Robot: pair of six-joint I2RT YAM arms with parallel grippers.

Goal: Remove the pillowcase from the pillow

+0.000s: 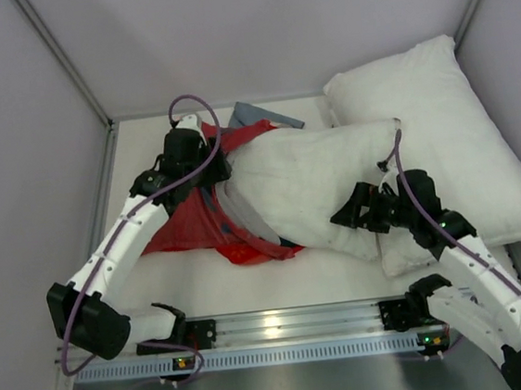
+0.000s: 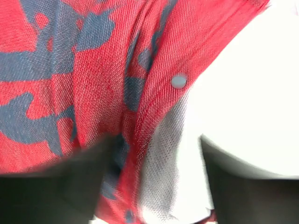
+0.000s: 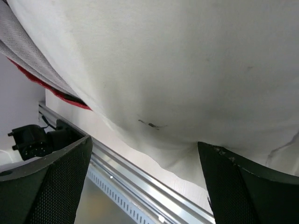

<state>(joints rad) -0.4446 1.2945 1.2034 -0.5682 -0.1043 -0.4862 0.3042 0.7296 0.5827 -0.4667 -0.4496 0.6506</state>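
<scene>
The red pillowcase (image 1: pixel 184 223) with a grey-blue pattern lies bunched on the left, still round the left end of the rumpled white pillow (image 1: pixel 320 184). My left gripper (image 1: pixel 204 168) is over the case's open hem. In the left wrist view the jaws stand apart (image 2: pixel 156 154), with the red hem (image 2: pixel 154 74), its snap button (image 2: pixel 178 81) and white material (image 2: pixel 243 84) between them. My right gripper (image 1: pixel 348 212) is open at the pillow's near edge. In the right wrist view the pillow (image 3: pixel 177 60) fills the space above the spread fingers (image 3: pixel 51 177).
A second, smoother white pillow (image 1: pixel 454 133) leans at the back right, touching the first. A plain grey-blue cloth (image 1: pixel 257 114) pokes out at the back. The aluminium rail (image 1: pixel 284 326) runs along the near edge. Grey walls enclose left, back and right.
</scene>
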